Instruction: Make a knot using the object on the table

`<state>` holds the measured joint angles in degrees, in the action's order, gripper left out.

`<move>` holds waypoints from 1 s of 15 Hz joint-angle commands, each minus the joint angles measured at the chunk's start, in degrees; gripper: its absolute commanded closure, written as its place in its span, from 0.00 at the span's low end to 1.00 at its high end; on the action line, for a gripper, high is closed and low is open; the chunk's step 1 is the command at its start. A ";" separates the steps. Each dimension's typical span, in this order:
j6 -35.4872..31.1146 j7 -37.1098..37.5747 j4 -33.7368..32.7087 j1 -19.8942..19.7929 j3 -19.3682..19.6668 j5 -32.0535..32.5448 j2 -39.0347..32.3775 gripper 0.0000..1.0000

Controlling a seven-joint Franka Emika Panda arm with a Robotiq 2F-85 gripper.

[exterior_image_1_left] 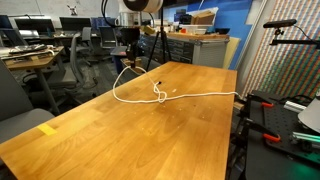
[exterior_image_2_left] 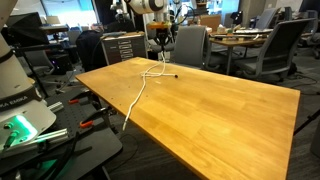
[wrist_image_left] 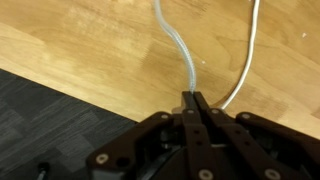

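Observation:
The object, a long thin white cord (exterior_image_1_left: 190, 97), lies on the light wood table (exterior_image_1_left: 200, 140) in a loop with a small tangle (exterior_image_1_left: 159, 95) near the middle. One strand rises from the loop to my gripper (exterior_image_1_left: 131, 60) near the far edge. In the wrist view the gripper (wrist_image_left: 194, 97) is shut on the cord (wrist_image_left: 178, 50), which runs away from the fingertips over the wood, and a second strand (wrist_image_left: 246, 55) curves beside it. In an exterior view the cord (exterior_image_2_left: 138, 98) trails over the table edge (exterior_image_2_left: 100, 90), with a dark plug end (exterior_image_2_left: 176, 74) lying on the top.
A yellow tape mark (exterior_image_1_left: 47, 129) sits near the table's front corner. Office chairs (exterior_image_2_left: 190, 45) and a drawer cabinet (exterior_image_2_left: 125, 45) stand behind the table. Dark carpet (wrist_image_left: 40, 120) lies just beyond the table edge under the gripper. Equipment racks (exterior_image_1_left: 285, 110) flank one side.

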<state>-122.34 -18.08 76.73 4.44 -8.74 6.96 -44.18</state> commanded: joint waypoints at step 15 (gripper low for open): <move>-14.56 -5.25 20.08 -4.03 10.25 18.71 7.41 0.00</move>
<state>-128.19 -23.62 88.25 1.34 1.95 24.03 -41.83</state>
